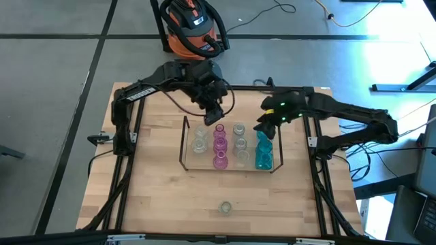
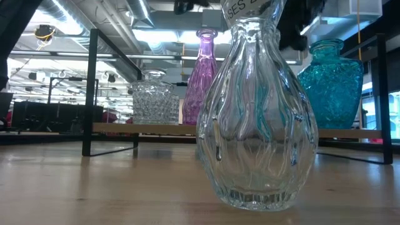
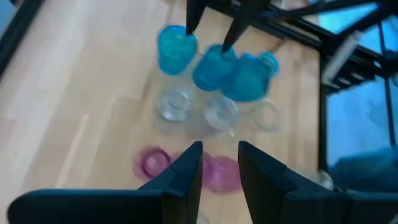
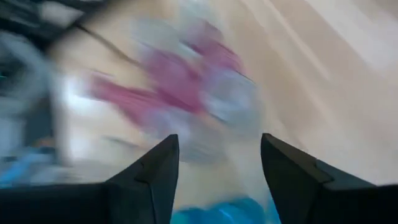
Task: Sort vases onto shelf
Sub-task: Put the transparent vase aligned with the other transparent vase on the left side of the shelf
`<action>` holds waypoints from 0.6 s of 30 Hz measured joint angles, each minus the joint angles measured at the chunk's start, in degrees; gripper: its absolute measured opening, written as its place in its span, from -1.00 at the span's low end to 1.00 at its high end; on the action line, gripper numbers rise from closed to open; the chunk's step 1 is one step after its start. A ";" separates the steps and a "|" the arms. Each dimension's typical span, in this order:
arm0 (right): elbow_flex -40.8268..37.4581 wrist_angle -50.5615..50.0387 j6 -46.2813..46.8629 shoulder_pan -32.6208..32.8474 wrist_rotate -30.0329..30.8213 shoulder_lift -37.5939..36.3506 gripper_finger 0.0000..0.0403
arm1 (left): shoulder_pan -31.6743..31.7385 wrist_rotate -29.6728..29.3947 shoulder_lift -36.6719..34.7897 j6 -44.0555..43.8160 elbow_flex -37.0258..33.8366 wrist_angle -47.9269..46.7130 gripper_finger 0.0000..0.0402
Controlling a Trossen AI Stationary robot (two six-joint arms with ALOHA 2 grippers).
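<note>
The shelf (image 1: 185, 146) sits mid-counter (image 1: 157, 197), its wire frame holding rows of vases: clear ones (image 1: 199, 141) at one end, pink vases (image 1: 219, 144) next, more clear ones (image 1: 240, 144), then teal vases (image 1: 263, 153) at the other end; one clear vase (image 1: 225, 207) stands alone on the counter, well apart near the front edge; the right end effector (image 1: 264, 128) hangs over the teal row, fingers half open and empty; the left end effector (image 1: 216, 113) hovers above the pink row, fingers (image 3: 186, 171) slightly parted, holding nothing.
</note>
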 joint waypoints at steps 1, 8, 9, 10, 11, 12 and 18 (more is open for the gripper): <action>0.01 2.31 0.01 0.01 -2.61 -1.36 0.00 | -0.45 0.24 -0.92 0.00 0.00 -1.36 -0.53; 0.14 15.90 -0.21 4.63 -10.98 -7.93 0.00 | -10.74 0.78 -6.08 -3.75 0.04 -10.17 -0.53; 0.14 16.94 -0.53 5.97 -11.09 -8.07 0.00 | -13.22 0.77 -6.37 -5.91 0.04 -9.75 -0.53; 0.16 17.88 -1.09 7.55 -11.02 -8.28 0.00 | -16.00 0.39 -6.69 -8.49 0.04 -8.79 -0.53; 0.16 18.07 -1.74 9.37 -11.06 -8.33 0.00 | -18.96 -0.54 -6.83 -11.06 0.04 -7.59 -0.53; 0.07 18.11 -2.49 11.21 -11.07 -8.20 0.00 | -22.16 -2.29 -6.87 -13.65 0.07 -6.64 -0.53; -4.44 23.93 -4.66 24.35 -6.94 -6.34 0.00 | -41.15 -18.48 -5.47 -32.58 -6.08 2.32 -0.53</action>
